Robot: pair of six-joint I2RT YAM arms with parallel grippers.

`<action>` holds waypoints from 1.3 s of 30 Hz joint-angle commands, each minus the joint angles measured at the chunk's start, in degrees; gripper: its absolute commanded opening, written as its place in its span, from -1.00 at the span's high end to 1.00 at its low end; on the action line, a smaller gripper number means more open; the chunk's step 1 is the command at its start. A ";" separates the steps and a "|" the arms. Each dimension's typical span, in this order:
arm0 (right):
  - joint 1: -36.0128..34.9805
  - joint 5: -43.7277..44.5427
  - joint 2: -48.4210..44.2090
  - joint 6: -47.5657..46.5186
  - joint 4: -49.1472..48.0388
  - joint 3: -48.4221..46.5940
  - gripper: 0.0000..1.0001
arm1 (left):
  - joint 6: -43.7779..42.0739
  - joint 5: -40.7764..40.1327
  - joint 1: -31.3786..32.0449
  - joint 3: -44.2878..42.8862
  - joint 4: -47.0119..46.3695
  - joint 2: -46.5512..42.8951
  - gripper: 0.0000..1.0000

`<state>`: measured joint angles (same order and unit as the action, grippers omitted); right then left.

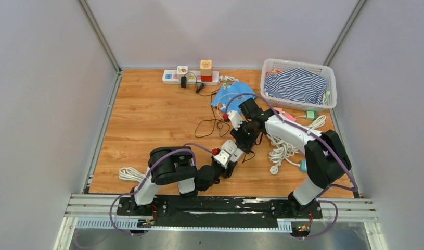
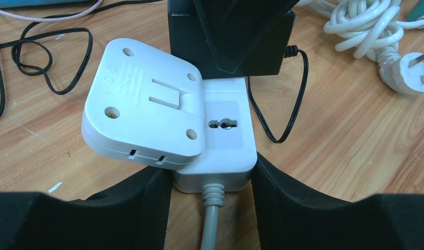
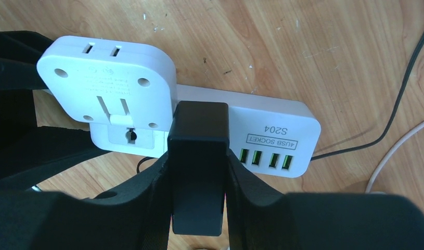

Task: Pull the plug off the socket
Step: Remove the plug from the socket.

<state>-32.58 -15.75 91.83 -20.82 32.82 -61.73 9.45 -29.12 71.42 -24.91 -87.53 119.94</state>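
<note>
A white socket strip (image 3: 267,130) marked "4USB SOCKET" lies on the wooden table. A black plug (image 3: 198,156) stands in it, flush against its face. A white square adapter (image 3: 108,86) sits beside the plug on the same strip. My right gripper (image 3: 198,182) is shut on the black plug, one finger on each side. My left gripper (image 2: 212,179) is shut on the strip's cable end (image 2: 220,151), with its grey cable (image 2: 210,224) running out between the fingers. In the top view the two grippers, left (image 1: 235,155) and right (image 1: 245,136), meet mid-table and hide most of the strip.
A coiled white cable with a plug (image 1: 282,151) lies just right of the grippers and also shows in the left wrist view (image 2: 376,31). Thin black cable (image 1: 209,125) loops to the left. A second power strip (image 1: 191,77), a blue item (image 1: 230,94) and a white basket (image 1: 298,65) stand at the back.
</note>
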 commanded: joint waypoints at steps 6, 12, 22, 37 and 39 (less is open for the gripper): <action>0.65 -14.44 -3.19 -3.89 6.42 -0.95 1.00 | -0.24 -2.70 -0.23 1.52 0.33 1.35 1.00; 0.94 13.86 -1.92 -0.22 -1.50 1.07 1.00 | -0.22 -2.85 -0.23 1.47 0.33 1.38 1.00; -2.10 -8.86 -4.17 -3.55 3.25 0.55 1.00 | -0.23 -3.10 -0.23 1.53 0.30 1.36 1.00; -2.11 -16.00 -4.09 -6.83 6.38 -0.08 1.00 | -0.22 -3.29 -0.23 1.61 0.30 1.35 1.00; -2.20 -12.21 -4.39 -5.76 4.82 0.13 1.00 | -0.16 -3.35 -0.23 1.69 0.29 1.26 1.00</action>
<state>-33.69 -18.70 90.72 -24.10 32.45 -60.77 9.63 -29.58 71.79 -24.43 -87.55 119.94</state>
